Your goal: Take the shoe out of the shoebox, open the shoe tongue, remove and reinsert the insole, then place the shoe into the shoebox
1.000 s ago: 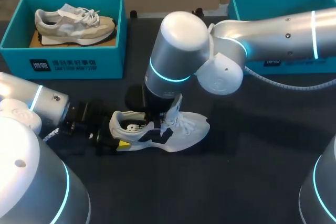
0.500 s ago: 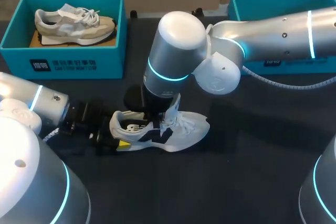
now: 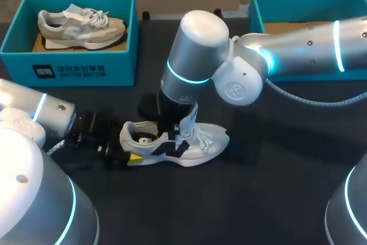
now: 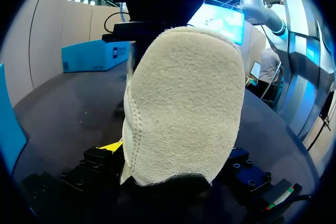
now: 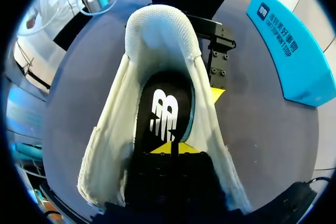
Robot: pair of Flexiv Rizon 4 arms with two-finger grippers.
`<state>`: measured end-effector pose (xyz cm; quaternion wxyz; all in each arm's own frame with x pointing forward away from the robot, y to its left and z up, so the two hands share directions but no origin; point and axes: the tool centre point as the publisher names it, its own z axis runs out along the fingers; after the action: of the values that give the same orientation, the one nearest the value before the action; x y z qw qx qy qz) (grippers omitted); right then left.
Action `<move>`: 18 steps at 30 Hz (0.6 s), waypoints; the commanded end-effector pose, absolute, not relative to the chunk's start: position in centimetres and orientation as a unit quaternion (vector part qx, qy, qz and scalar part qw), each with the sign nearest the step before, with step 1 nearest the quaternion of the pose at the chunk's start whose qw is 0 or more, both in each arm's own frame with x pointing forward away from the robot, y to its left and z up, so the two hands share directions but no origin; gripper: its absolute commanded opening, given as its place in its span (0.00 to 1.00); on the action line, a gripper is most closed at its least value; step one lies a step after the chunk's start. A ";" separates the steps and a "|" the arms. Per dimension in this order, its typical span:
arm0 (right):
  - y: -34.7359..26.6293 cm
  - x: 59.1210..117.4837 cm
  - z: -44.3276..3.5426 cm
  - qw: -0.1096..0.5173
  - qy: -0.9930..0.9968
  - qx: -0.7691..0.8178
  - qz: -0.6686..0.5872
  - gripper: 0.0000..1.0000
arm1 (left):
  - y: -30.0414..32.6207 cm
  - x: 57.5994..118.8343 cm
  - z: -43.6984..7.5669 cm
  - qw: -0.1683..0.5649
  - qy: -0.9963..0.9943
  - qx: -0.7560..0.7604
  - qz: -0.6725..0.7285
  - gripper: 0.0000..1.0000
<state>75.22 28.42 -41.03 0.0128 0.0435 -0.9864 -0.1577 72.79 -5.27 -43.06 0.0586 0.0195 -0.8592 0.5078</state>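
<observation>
Steadies the white shoe [image 3: 182, 146] upright on the dark desk [image 3: 275, 187] by pinching its heel in the left hand [image 3: 127, 150], and dips the right hand [image 5: 171, 149], tips pressed together, onto the black insole [image 5: 164, 106], seemingly to work it loose

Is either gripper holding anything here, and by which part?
Left gripper clamps the white sneaker by its heel. Right gripper is shut over the insole; whether it pinches it cannot be told.
</observation>
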 end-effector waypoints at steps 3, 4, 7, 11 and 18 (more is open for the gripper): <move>27.9 74.1 -42.9 0.012 -0.985 0.039 -0.168 0.00 | -5.7 72.7 -43.8 0.059 -0.860 0.020 0.507 0.00; 27.7 74.1 -42.5 0.010 -0.984 0.038 -0.176 0.00 | -5.7 72.7 -43.8 0.059 -0.860 0.020 0.507 0.00; 27.2 74.0 -41.2 -0.002 -0.981 0.037 -0.190 0.00 | -5.7 72.7 -43.8 0.059 -0.860 0.020 0.507 0.00; 26.8 74.2 -39.6 -0.013 -0.979 0.044 -0.196 0.00 | -5.7 72.7 -43.8 0.059 -0.860 0.020 0.507 0.00; 26.5 74.8 -37.6 -0.028 -0.975 0.064 -0.211 0.00 | -5.7 72.7 -43.8 0.059 -0.860 0.020 0.507 0.00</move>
<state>74.95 27.62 -38.76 -0.0276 0.0614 -0.9751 -0.2112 72.79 -5.28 -43.01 0.0585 0.0194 -0.8591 0.5081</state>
